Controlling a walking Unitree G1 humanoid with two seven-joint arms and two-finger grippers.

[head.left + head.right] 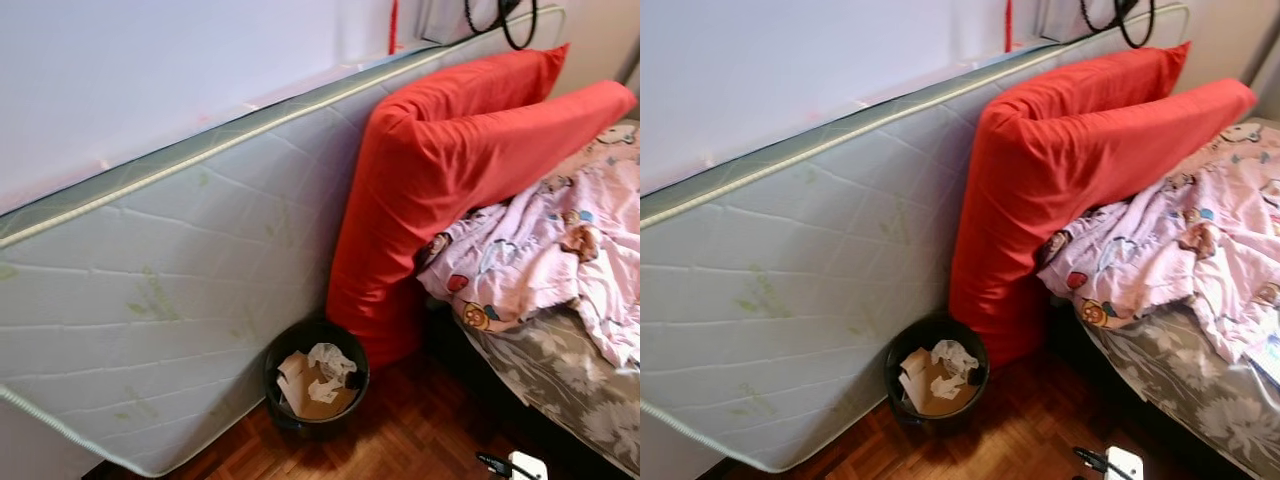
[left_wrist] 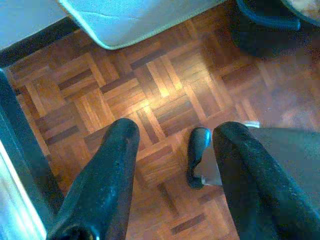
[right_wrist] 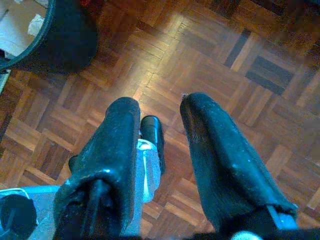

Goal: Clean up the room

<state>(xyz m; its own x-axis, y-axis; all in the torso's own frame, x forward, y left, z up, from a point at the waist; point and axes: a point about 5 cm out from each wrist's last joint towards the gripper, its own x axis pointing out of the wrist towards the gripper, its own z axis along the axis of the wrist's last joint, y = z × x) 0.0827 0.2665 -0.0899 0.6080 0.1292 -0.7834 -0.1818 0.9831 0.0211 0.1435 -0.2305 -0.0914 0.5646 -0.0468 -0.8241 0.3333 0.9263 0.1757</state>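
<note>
Both grippers hang low over the parquet, left gripper [image 2: 172, 150] and right gripper [image 3: 160, 115] each with fingers spread and nothing held. Bin [image 1: 316, 377] sits ahead on the floor, already holding crumpled paper [image 1: 330, 362], tucked against the leaning mattress [image 1: 170, 280] and the red cushion [image 1: 440, 170]. Looks slightly nearer the right arm, I'd guess. Bed [image 1: 560, 370] with its rumpled pink sheet [image 1: 560, 250] crowds the right side, so approach room is tight.

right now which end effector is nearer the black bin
Right, probably. The right end effector hangs low over the parquet just right of the bin; the left end effector hangs by the mattress corner, bin further off.
</note>
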